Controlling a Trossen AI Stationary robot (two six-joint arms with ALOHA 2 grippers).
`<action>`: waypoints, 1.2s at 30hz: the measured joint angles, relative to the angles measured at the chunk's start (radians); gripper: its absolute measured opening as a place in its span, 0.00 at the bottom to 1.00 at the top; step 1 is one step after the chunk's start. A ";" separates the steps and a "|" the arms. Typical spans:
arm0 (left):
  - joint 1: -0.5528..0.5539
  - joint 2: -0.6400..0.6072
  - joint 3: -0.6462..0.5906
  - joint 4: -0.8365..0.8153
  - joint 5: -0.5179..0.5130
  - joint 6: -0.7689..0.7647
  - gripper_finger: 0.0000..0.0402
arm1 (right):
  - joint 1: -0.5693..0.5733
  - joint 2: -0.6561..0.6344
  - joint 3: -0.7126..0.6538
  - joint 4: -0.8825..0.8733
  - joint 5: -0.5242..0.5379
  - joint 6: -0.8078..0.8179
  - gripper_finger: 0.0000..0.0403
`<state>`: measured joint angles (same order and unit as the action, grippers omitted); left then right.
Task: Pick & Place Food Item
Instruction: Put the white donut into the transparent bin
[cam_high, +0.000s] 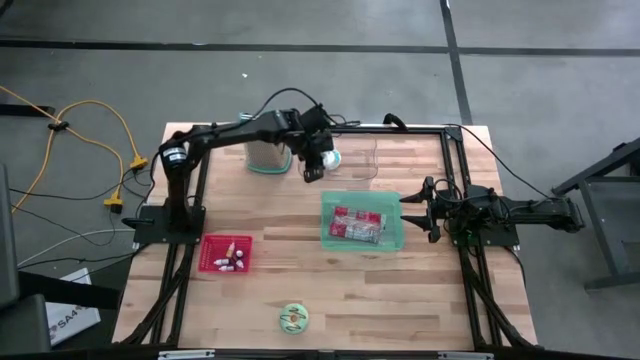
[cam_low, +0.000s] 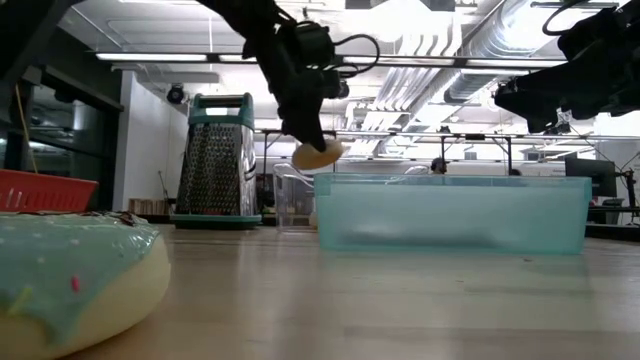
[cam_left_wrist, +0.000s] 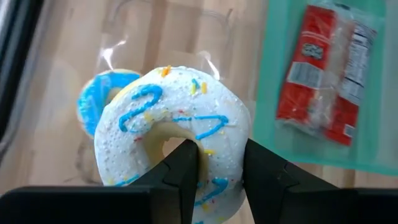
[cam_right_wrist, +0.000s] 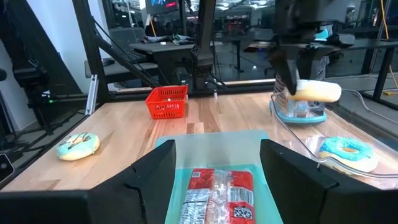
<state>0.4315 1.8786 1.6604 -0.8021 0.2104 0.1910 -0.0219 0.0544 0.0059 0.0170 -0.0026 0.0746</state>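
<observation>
Hovering left gripper pinching donut

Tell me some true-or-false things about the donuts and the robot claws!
1. The left claw holds a white donut with blue squiggles. True.
2. The green bin is empty. False: red snack packets lie in it.
3. A blue donut sits in a clear container. True.
4. The right claw grips a donut. False: it is open, holding nothing, over the green bin.
5. The red basket hangs in the air. False: it sits on the table.
</observation>
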 joint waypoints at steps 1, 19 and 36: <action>0.009 0.000 0.000 0.002 0.000 0.006 0.26 | 0.000 0.000 0.000 0.000 -0.001 0.000 0.55; 0.051 0.035 0.000 0.011 -0.004 0.056 0.26 | 0.000 0.000 0.000 0.000 -0.001 0.000 0.55; 0.056 0.098 -0.001 0.023 0.000 0.064 0.26 | 0.000 0.000 0.000 0.000 -0.001 0.000 0.55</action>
<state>0.4877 1.9766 1.6592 -0.7795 0.2104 0.2550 -0.0216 0.0547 0.0058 0.0171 -0.0036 0.0746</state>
